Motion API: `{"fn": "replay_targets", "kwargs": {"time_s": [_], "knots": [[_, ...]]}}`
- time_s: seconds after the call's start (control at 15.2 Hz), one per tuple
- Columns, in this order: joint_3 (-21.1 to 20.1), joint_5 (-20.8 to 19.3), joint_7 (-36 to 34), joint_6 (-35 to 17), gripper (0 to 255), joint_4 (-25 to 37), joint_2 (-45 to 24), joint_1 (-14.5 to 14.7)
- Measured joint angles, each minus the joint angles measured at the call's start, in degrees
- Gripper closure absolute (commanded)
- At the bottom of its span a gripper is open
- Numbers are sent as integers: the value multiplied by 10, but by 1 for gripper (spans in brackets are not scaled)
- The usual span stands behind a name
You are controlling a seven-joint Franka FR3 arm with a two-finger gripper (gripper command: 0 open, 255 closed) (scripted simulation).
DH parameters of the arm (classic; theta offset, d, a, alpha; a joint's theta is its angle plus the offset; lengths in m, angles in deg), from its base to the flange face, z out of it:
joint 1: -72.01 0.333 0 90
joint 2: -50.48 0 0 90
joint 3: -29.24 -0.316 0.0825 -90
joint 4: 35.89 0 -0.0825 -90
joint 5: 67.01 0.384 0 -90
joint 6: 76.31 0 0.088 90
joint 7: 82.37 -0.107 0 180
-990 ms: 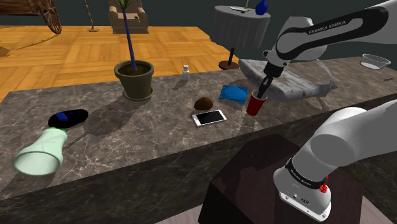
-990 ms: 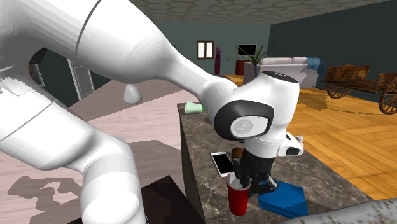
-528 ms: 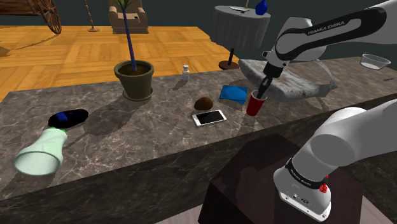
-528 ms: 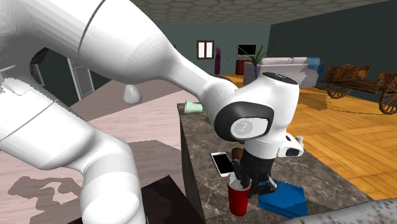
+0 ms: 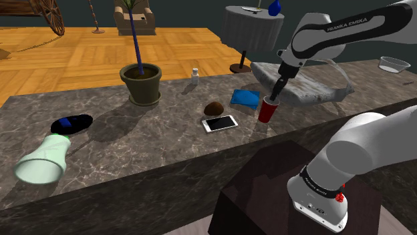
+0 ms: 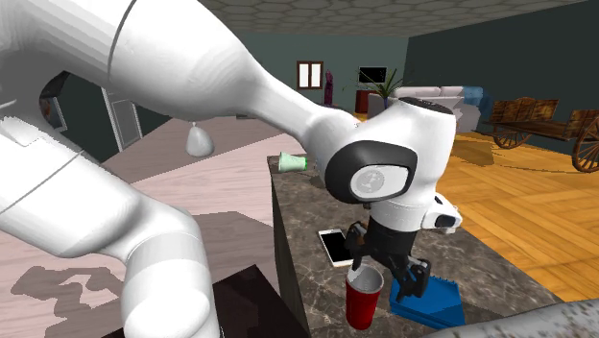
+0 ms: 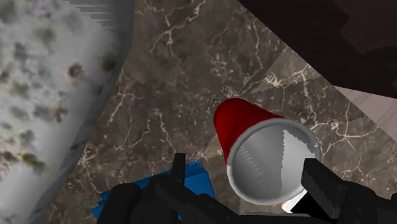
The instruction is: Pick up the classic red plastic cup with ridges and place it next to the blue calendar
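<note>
Marble counter (image 6: pixel 307 206), red cup (image 6: pixel 363 300) upright beside blue calendar (image 6: pixel 437 302) half hidden by spread, empty tool (image 6: pixel 391 276).

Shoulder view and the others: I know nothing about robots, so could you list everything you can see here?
Red cup: one, red with a pale inside, upright on the counter beside the blue calendar.
Blue calendar: one, blue, flat on the counter.
Phone: one, white, flat near the counter's front edge.
Brown lump: one, brown, just behind the phone.
Potted plant: one, dark pot, toward the shoulder view's left.
Pale green cup: one, on its side, far left.
Grey slab: one, speckled grey, behind the red cup.
Counter: one, dark marble.
Arm: one, white.
Tool: one, black, open, just above the red cup.
</note>
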Motion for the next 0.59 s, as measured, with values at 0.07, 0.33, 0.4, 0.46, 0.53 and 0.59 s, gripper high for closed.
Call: {"fn": "replay_targets", "kwargs": {"time_s": [0.07, 0.33, 0.4, 0.46, 0.53, 0.59], "knots": [[-4, 0, -2, 22, 0, 12, 10, -1], [-7, 0, -2, 57, 0, 34, 23, -3], [-8, 0, -2, 58, 0, 35, 23, -3], [-8, 0, -2, 59, 0, 35, 23, -3], [-8, 0, -2, 59, 0, 35, 23, -3], [-8, 0, -2, 59, 0, 36, 23, -3]]}}
